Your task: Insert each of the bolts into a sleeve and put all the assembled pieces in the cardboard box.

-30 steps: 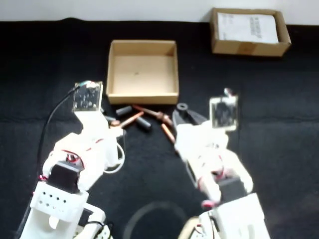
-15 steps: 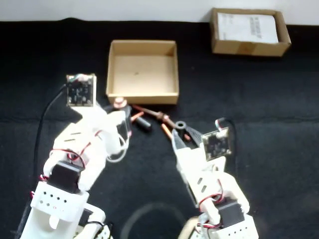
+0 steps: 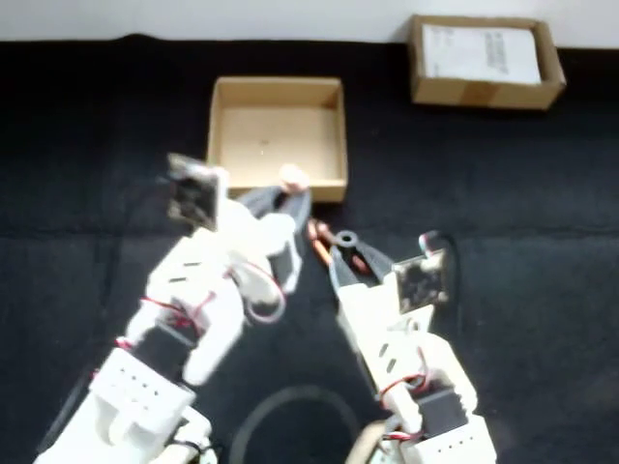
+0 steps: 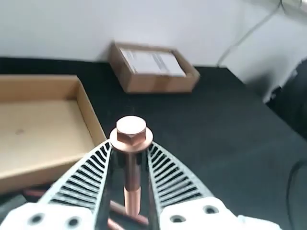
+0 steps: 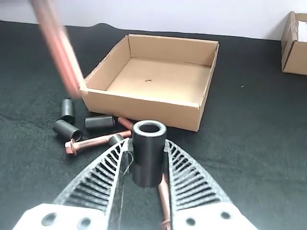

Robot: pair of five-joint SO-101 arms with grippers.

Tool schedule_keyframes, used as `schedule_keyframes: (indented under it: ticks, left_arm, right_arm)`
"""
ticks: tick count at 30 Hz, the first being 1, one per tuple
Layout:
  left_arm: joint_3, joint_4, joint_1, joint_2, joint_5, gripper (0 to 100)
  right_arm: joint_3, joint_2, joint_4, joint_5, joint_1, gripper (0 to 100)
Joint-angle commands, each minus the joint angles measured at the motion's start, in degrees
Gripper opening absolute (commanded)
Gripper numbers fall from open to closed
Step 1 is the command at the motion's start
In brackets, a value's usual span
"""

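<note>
"Copper bolt, pinched in the left pincer. The head is up and the shank hangs down between the two ribbed fingers."

"And where's that arm holding it?"

"Right at the front wall of the cardboard box. From overhead the bolt head sits about over that wall's rim."

"What about the right pincer?"

"Pressed onto a black sleeve, which stands upright in the grip with its open bore facing up. It's on the near side of the box, close to the left pincer but apart from it."

"So neither piece is in the box."

"No, both are held off the bench. The bench has a black cloth on it, and there's a small scatter between the pincers and the box front. At least three loose sleeves lie just beside one another there, and a loose bolt lies flat next to them. Another copper shank lies on the cloth under the right pincer. I can't make out its head."

"Anything further out?"

"The cardboard box is shallow, brown and open on top. Behind it, toward the right arm's side and well apart from everything, there's a second box. It has a printed sheet lying in it, near the back edge of the cloth."
</note>
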State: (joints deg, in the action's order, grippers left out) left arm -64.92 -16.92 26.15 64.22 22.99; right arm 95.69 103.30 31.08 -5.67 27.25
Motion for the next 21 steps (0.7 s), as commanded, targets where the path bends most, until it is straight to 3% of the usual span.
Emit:
schedule_keyframes:
  ticks: [1,5,10,21]
  left_arm:
    - [-7.16,11.43,1.54,0.92,-0.35,1]
    - [-10.33,18.37,1.36,0.92,-0.35,1]
    - [-7.78,18.73,1.36,0.92,-4.57,1]
    - [1.63,18.73,3.74,-6.46,-4.4,1]
  right_arm:
    - [1.54,0.92,-1.27,-0.44,-0.13,0.6]
    - [1.71,0.92,-1.27,-0.62,-0.04,0.6]
    - [5.14,0.92,-2.42,-0.62,0.13,0.6]
    - [7.52,0.84,-5.76,-0.62,0.13,0.6]
